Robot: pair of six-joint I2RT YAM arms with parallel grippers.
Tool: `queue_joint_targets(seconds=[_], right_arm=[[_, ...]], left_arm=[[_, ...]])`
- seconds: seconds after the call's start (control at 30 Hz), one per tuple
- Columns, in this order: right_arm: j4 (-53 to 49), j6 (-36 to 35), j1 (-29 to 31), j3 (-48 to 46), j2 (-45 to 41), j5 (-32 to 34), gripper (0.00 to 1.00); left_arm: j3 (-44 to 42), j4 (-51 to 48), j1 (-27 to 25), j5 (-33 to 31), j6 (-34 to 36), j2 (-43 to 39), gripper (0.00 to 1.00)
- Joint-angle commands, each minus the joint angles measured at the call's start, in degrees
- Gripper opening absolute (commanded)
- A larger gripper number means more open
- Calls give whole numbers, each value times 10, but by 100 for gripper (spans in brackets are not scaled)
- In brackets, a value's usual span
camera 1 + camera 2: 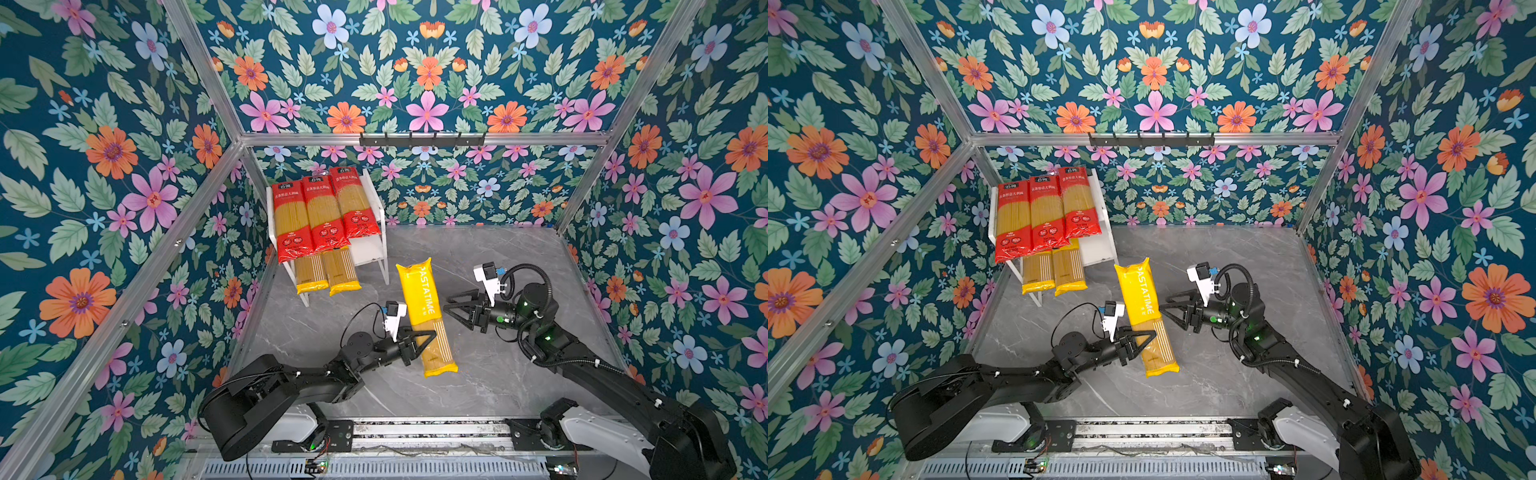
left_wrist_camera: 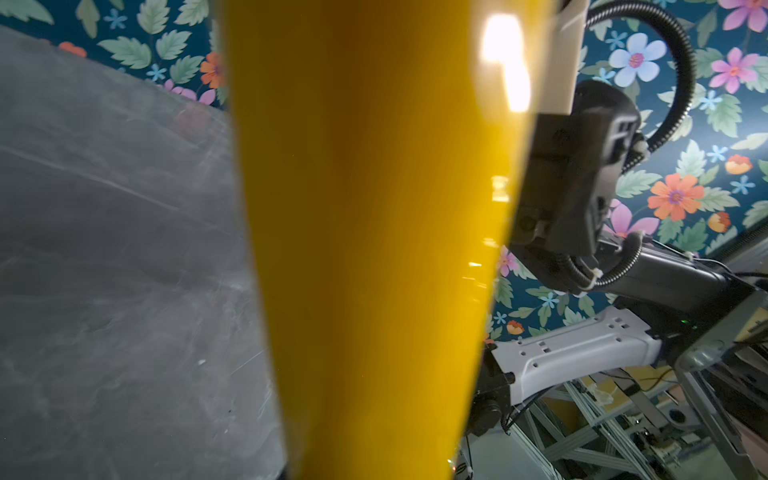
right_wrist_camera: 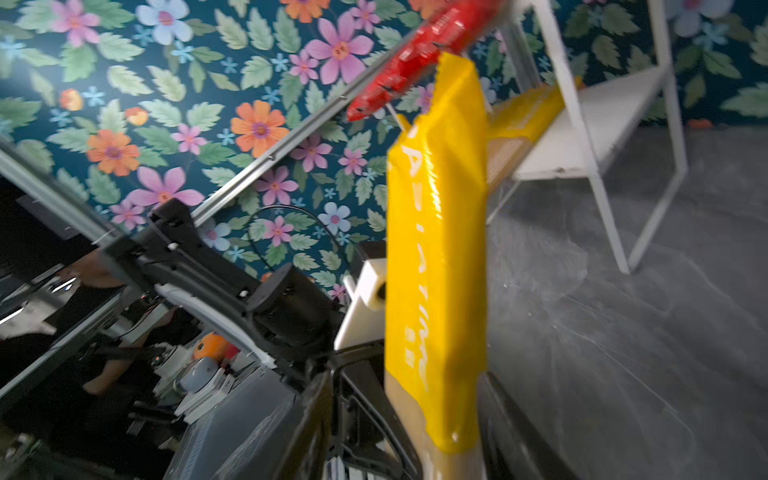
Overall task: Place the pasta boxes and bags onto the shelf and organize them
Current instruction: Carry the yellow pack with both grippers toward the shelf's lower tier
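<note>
The left end effector [image 1: 424, 338] pinched the yellow bag [image 1: 417, 291] marked "PASTATIME" over the middle of the counter [image 1: 498, 374]; the right end effector [image 1: 447, 303] was spread just beside it.

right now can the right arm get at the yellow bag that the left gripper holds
Probably yes. The right gripper stands open close beside the printed half of the yellow bag, with nothing between them. The left gripper clamps the bag on its clear half, leaving the printed half free.
</note>
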Motion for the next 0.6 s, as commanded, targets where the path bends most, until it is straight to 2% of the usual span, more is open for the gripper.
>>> queue_joint_targets(seconds=[0.0,0.1,0.2,0.27,0.37,0.57], right_arm=[[28,97,3,-58,6,72,61],[1,143,31,-104,-19,150,62],[-23,143,125,-128,-44,240,63],[-9,144,175,-138,-45,270,64],[30,170,209,-154,-32,291,65],[96,186,210,-140,10,284,64]], left_arm=[[-21,73,19,-76,-45,-19,16],[-37,43,28,-140,-87,-43,15],[-24,2,28,-157,-101,-64,15],[-19,-6,28,-169,-109,-74,16],[-16,-9,28,-179,-124,-86,16],[-9,17,22,-170,-147,-75,16]])
